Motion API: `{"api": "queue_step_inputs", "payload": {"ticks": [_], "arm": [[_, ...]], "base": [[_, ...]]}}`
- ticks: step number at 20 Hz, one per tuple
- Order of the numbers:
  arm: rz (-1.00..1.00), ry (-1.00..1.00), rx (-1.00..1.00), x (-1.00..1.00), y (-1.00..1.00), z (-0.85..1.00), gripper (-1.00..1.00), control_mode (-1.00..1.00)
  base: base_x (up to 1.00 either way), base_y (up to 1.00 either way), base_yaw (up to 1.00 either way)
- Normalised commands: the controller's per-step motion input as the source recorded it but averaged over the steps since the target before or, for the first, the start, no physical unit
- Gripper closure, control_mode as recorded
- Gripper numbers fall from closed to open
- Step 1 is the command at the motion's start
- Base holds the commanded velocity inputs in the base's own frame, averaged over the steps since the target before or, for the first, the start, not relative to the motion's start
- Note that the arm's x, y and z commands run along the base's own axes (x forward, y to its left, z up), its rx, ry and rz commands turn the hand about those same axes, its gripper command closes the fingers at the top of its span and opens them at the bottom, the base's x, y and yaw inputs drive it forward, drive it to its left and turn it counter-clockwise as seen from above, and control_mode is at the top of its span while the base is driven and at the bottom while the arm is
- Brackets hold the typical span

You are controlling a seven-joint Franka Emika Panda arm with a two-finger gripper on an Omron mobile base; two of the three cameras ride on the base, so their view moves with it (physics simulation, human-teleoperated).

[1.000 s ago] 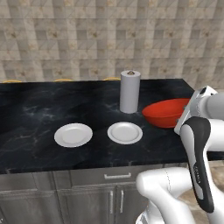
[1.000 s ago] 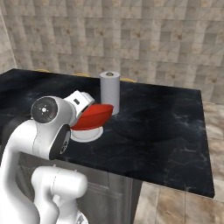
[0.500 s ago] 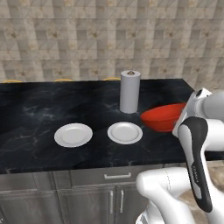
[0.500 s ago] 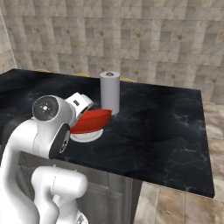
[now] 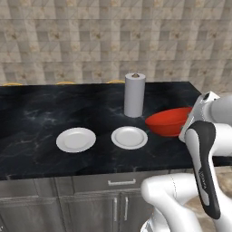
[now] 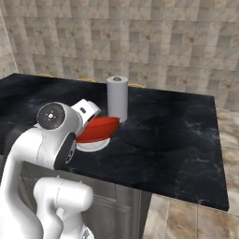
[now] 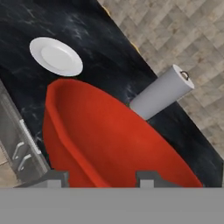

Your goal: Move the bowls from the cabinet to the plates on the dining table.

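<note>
Since the earlier frames, we see the red bowl [image 5: 168, 121] carried leftward, its rim now just beside the nearer plate [image 5: 129, 137] and in front of the paper towel roll [image 5: 134, 94]. We read the gripper [image 7: 103, 177] as clamped on the bowl's rim, holding it tilted above the dining table [image 5: 36, 108]. To finish well, we judge the bowl should travel further left until centred over that plate, level out, then descend gently, since it is wider than the plate. A second plate [image 5: 75, 139] lies further left, unoccupied.
</note>
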Motion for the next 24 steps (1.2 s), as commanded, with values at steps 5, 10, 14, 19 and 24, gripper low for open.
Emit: {"api": "queue_step_inputs", "payload": {"ticks": [5, 10, 14, 19, 24], "arm": [[0.0, -0.27, -0.01, 0.0, 0.0, -0.28, 1.0, -1.0], [0.0, -0.3, -0.04, 0.0, 0.0, -0.42, 1.0, -1.0], [0.0, -0.27, -0.05, 0.08, 0.0, -0.53, 1.0, -1.0], [0.0, -0.24, -0.05, 0.2, 0.02, -0.53, 1.0, -1.0], [0.0, -0.19, -0.06, 0.28, 0.02, -0.49, 1.0, -1.0]], "base": [[0.0, 0.0, 0.0], [0.0, 0.0, 0.0], [0.0, 0.0, 0.0], [0.0, 0.0, 0.0], [0.0, 0.0, 0.0]]}}
